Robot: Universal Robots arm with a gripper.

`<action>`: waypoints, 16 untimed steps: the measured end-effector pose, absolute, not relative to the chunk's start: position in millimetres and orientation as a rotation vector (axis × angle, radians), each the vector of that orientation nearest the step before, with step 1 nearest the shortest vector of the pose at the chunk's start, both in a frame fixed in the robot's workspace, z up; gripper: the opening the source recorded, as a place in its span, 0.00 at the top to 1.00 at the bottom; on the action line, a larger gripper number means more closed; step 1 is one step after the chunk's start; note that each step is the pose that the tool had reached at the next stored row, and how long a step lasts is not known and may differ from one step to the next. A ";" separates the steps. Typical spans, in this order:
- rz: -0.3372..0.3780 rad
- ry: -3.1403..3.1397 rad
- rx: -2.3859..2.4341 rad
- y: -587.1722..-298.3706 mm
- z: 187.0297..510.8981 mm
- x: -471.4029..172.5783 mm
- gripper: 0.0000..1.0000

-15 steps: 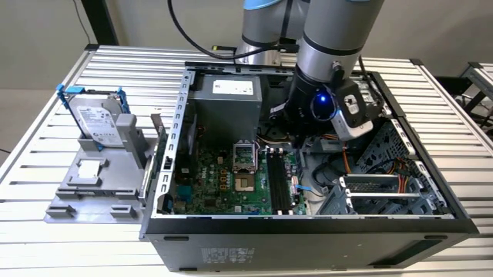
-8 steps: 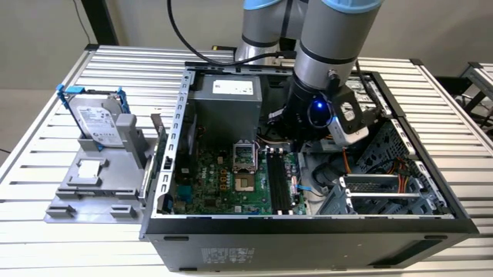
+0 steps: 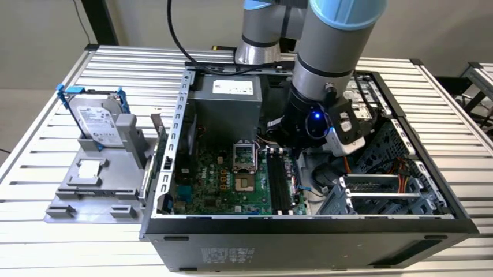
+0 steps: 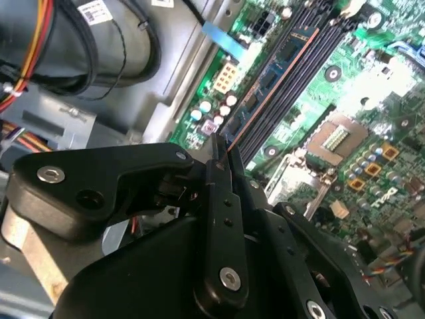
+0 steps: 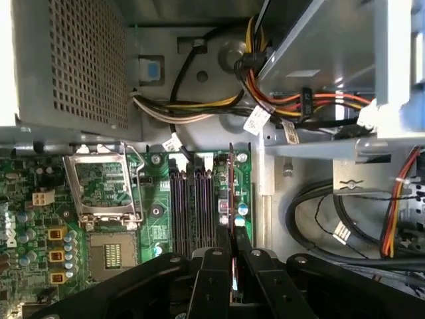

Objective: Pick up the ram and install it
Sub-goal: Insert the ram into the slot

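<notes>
The ram [image 4: 265, 80] is a thin dark stick with small chips. It stands on edge along the long black motherboard slots [image 4: 302, 66], at the slot on the side away from the CPU socket. In the first wrist view the ram [image 5: 230, 193] shows as a narrow edge running straight out from between the fingers. My gripper [image 4: 222, 149] is shut on the middle of the ram, its black fingers [image 5: 212, 266] pressed flat against both faces. In the exterior view the arm's wrist [image 3: 312, 121] reaches down into the open computer case, just above the slots [image 3: 279, 182].
A CPU socket [image 5: 103, 189] lies beside the slots. Cable bundles [image 5: 279, 106] and a metal drive cage [image 3: 381, 193] crowd the other side. The power supply [image 3: 227, 98] stands at the back of the case. A silver hard drive in a blue frame [image 3: 100, 121] stands on a grey stand outside.
</notes>
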State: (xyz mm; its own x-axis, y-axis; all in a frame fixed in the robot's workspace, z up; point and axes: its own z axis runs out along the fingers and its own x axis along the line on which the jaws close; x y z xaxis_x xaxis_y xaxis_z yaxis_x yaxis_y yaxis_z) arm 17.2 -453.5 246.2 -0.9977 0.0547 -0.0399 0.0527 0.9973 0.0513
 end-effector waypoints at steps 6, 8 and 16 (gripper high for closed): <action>0.077 3.095 0.089 -457.5 239.3 14.0 1.00; 0.078 3.095 0.094 -458.8 237.2 13.3 1.00; 0.079 3.094 0.108 -466.3 231.6 12.0 1.00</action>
State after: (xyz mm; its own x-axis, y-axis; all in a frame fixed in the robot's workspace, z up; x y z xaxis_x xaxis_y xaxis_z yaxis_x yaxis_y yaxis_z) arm 12.0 -466.3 231.6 -0.9966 0.0707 -0.0431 0.0684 0.9963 0.0526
